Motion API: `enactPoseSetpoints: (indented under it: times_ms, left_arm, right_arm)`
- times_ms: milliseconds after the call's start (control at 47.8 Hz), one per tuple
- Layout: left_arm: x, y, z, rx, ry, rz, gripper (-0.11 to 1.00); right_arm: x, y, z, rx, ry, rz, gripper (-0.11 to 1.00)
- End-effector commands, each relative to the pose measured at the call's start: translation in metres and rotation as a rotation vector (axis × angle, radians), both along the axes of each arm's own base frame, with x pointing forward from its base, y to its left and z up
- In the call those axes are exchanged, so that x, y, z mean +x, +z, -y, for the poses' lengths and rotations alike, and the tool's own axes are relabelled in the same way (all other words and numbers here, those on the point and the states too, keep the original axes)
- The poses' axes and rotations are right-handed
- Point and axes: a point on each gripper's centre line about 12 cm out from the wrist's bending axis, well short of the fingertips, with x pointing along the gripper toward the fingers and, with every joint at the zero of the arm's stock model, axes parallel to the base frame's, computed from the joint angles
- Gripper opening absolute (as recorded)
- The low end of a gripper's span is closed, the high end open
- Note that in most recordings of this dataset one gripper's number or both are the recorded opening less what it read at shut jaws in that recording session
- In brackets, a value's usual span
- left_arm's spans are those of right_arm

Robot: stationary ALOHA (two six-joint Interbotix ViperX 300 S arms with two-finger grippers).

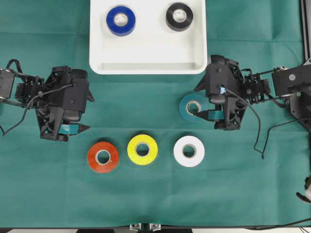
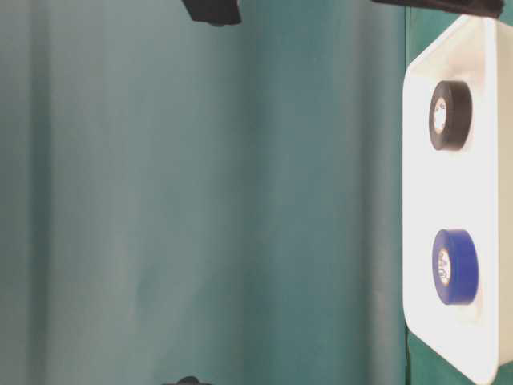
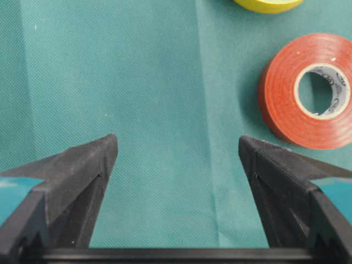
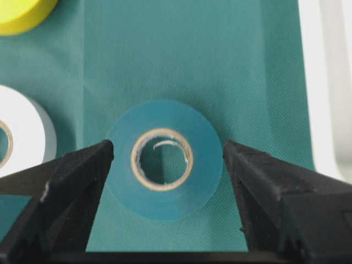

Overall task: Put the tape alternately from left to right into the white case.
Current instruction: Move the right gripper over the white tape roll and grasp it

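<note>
cloth [image 1: 48, 194]: green, matt, finely woven | case [image 1: 146, 60]: white smooth plastic | tape rolls [image 1: 142, 149]: smooth, slight sheen | hands [image 4: 165, 159]: matt black plastic

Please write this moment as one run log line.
in white plastic case: blue tape roll, black tape roll | right tool: open, straddling teal tape roll | left tool: open, empty

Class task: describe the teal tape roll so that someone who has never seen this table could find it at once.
Below the white case, on the green cloth, find the right gripper. The teal roll lies flat between its open jaws, alone above the red, yellow and white row.
</note>
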Motion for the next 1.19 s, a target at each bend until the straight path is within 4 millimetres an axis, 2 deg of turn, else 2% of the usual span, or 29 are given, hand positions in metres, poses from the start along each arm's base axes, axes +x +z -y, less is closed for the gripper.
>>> enactPoseSetpoints:
  times_ms: [0, 355, 1171]
  left_arm:
    - [0.003, 0.010, 0.001, -0.006, -0.002, 0.036, 0.77]
    - [0.003, 0.009, 0.001, -0.007, -0.001, 0.035, 0.77]
    - [0.005, 0.009, 0.002, -0.007, -0.001, 0.035, 0.77]
  right_arm:
    - [0.001, 0.008, -0.003, 0.002, 0.007, 0.017, 0.84]
    - [0.003, 0.010, -0.011, 0.004, 0.030, 0.023, 0.84]
    - [0.009, 0.015, -0.062, 0.092, 0.096, 0.024, 0.84]
